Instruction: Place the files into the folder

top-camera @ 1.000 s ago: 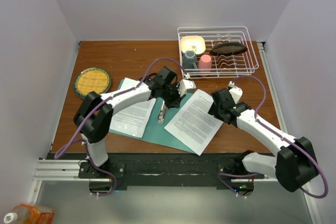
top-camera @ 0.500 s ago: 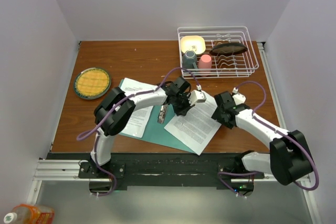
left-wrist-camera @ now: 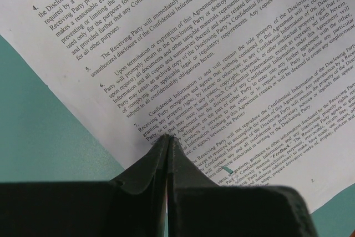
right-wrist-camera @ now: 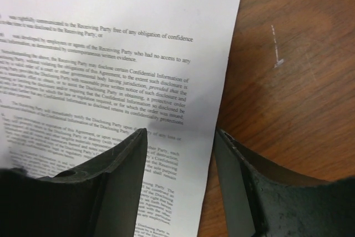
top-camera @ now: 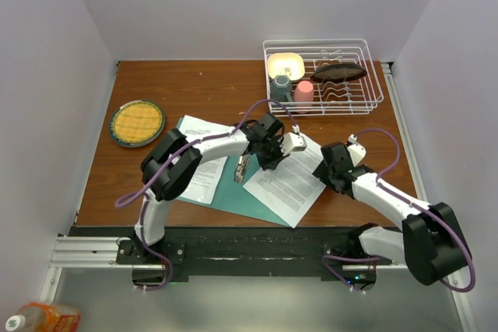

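1. Far centre: bare table (top-camera: 202,87) between the woven plate (top-camera: 137,123) and the dish rack (top-camera: 377,83); open passage.
2. The rack blocks the far-right corner. Its pink cup (top-camera: 303,92) stands just beyond the left gripper (top-camera: 270,162).
3. Over the right-hand sheet (top-camera: 284,188), the left gripper and right gripper (top-camera: 320,170) sit close, with a narrow gap between the arms.
4. Right wrist view: bare wood right of the sheet's edge.
5. Walls close off the left, back and right sides.
6. Near-left table strip beside the folder (top-camera: 233,188): the left arm reaches over it.
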Tool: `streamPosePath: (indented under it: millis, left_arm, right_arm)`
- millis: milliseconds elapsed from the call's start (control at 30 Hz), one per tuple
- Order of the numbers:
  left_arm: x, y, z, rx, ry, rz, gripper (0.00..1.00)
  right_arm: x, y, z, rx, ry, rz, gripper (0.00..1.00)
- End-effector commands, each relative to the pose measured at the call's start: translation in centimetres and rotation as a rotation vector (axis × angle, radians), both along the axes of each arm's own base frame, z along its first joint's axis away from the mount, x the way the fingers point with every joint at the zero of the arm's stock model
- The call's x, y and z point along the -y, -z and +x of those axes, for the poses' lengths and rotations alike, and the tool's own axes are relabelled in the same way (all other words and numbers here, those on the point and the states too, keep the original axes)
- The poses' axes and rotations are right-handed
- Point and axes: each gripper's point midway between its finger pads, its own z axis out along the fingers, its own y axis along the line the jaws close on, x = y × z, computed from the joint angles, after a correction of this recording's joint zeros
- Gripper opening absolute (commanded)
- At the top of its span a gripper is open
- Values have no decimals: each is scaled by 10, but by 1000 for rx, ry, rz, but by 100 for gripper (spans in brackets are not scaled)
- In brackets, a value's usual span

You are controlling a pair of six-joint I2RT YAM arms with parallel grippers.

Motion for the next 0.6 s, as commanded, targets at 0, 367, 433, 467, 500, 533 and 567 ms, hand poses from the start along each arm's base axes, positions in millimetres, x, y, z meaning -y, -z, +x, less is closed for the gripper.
streamPosePath:
  millis: [0, 367, 433, 467, 500, 533, 567]
  left_arm:
    - [5, 5, -1, 18, 27, 15, 6]
    - [1, 6, -2, 24, 28, 26, 5]
    - [0, 7, -3, 22, 30, 26, 5]
    - [0, 7, -4, 21, 31, 27, 5]
    - [-1, 8, -4, 21, 28, 28, 5]
    - [-1, 8, -4, 23, 30, 29, 5]
    - [-1, 7, -3, 26, 31, 28, 4]
  right_arm:
    - [-13, 11, -8, 14, 31, 121, 54]
    - [-14, -14, -7, 126, 49, 185, 41]
    - [-13, -15, -7, 128, 46, 184, 40]
    - [-13, -14, -9, 121, 47, 181, 40]
    - [-12, -13, -10, 118, 43, 177, 39]
    - [-12, -13, -10, 118, 40, 175, 39]
    - [-12, -13, -11, 118, 38, 172, 39]
